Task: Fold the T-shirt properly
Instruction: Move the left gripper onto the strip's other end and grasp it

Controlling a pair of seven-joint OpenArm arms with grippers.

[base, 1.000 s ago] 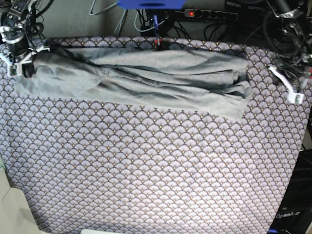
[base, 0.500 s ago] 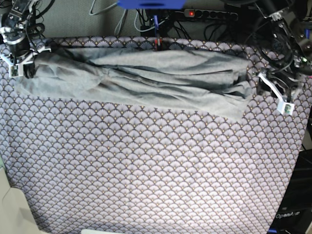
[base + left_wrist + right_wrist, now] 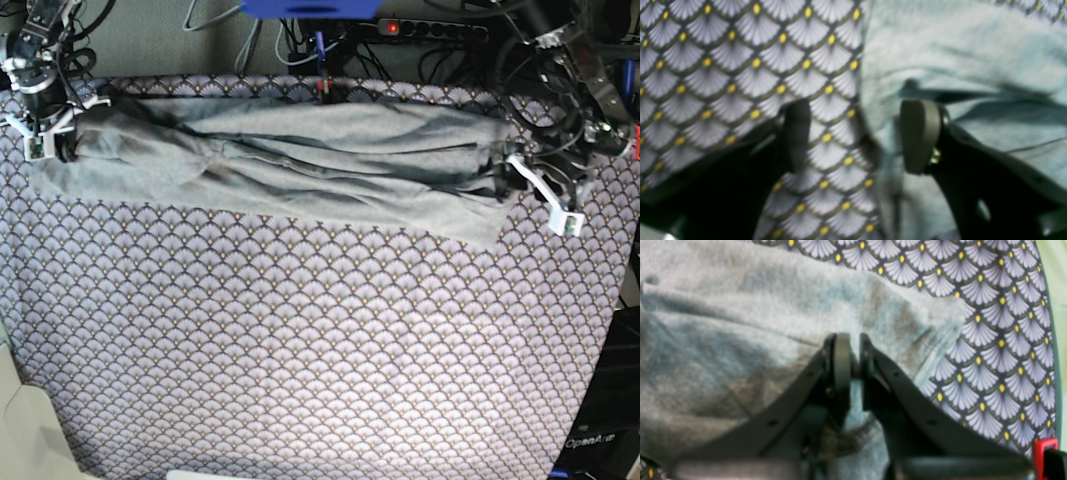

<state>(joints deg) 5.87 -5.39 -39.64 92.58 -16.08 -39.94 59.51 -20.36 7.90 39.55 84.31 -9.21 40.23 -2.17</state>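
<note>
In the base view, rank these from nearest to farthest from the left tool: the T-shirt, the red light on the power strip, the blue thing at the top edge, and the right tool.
1. T-shirt: its end lies right beside the left tool.
2. Red light: on the power strip at the back.
3. Blue thing: top edge, further along.
4. Right tool: far end of the shirt, opposite side.

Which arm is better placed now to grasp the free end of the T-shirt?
Left. The left gripper is open astride the T-shirt edge; the right gripper is shut on the other end.
</note>
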